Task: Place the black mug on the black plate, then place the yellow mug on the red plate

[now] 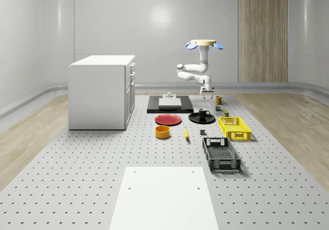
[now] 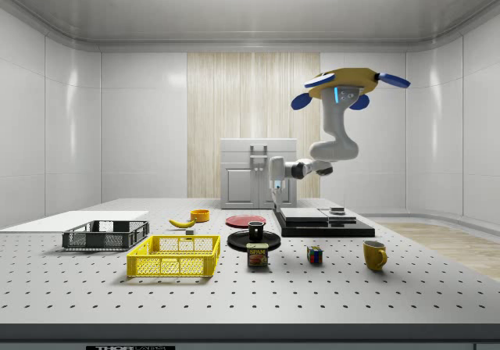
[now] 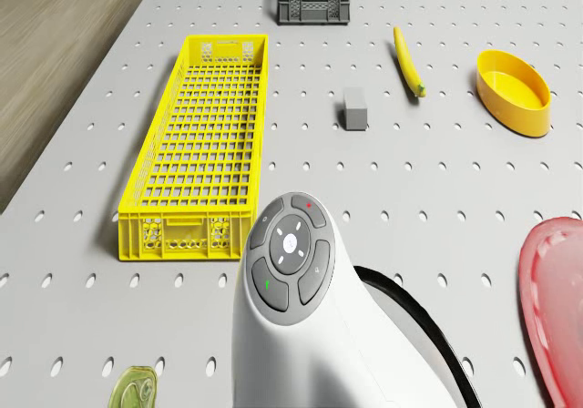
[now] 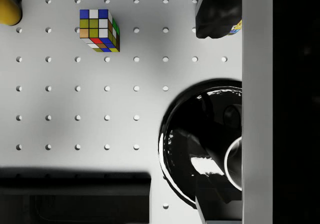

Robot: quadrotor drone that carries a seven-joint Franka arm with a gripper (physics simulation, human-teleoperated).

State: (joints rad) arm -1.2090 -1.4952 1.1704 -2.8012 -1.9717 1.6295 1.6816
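The black mug [image 1: 203, 113] [image 2: 255, 230] stands upright on the black plate [image 1: 195, 119] [image 2: 234, 242] [image 4: 195, 109]; its pale rim [image 4: 229, 156] shows in the wrist view. The yellow mug [image 1: 219, 100] [image 2: 375, 255] [image 4: 9, 6] stands on the table behind that plate, apart from it. The red plate [image 1: 168, 119] [image 2: 245, 220] [image 3: 556, 299] lies bare at the whole-scene view's left of the black plate. The drone [image 1: 204, 44] [image 2: 348, 84] hovers high over the table's back. My gripper [image 1: 206, 91] [image 2: 277, 198] [image 4: 218, 111] hangs open and empty above the black mug, slightly behind it.
A Rubik's cube [image 1: 218, 108] [image 4: 99, 30] and a can [image 1: 225, 112] [image 2: 257, 255] sit near the black plate. A yellow crate [image 1: 235, 128] [image 3: 200, 144], black crate [image 1: 221, 154], banana [image 1: 186, 133], yellow bowl [image 1: 163, 132], black platform [image 1: 169, 106] and white cabinet [image 1: 103, 91] share the table.
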